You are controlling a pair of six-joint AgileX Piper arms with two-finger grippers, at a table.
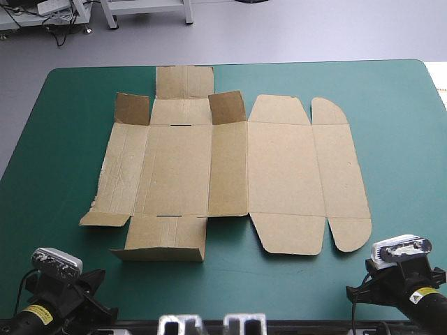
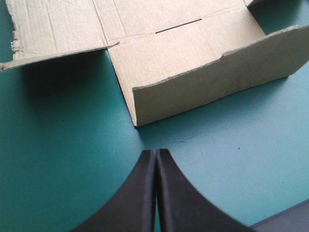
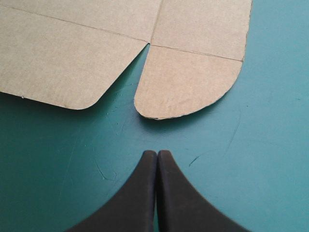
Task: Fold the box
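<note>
The brown box [image 1: 230, 174] lies spread out in the middle of the teal-green table, mostly flat, with two small flaps standing up at its far side and a near flap [image 1: 164, 246] raised on the left. In the left wrist view that raised flap [image 2: 217, 79] stands just ahead of my left gripper [image 2: 156, 153], which is shut and empty. My right gripper [image 3: 157, 154] is shut too, a little short of the box's rounded near-right flap [image 3: 186, 82]. Both arms sit at the table's near corners in the high view.
Bare teal-green cover [image 1: 63, 139] surrounds the box on all sides, widest to the left and right. The table's far edge [image 1: 237, 64] runs just beyond the box's far flap.
</note>
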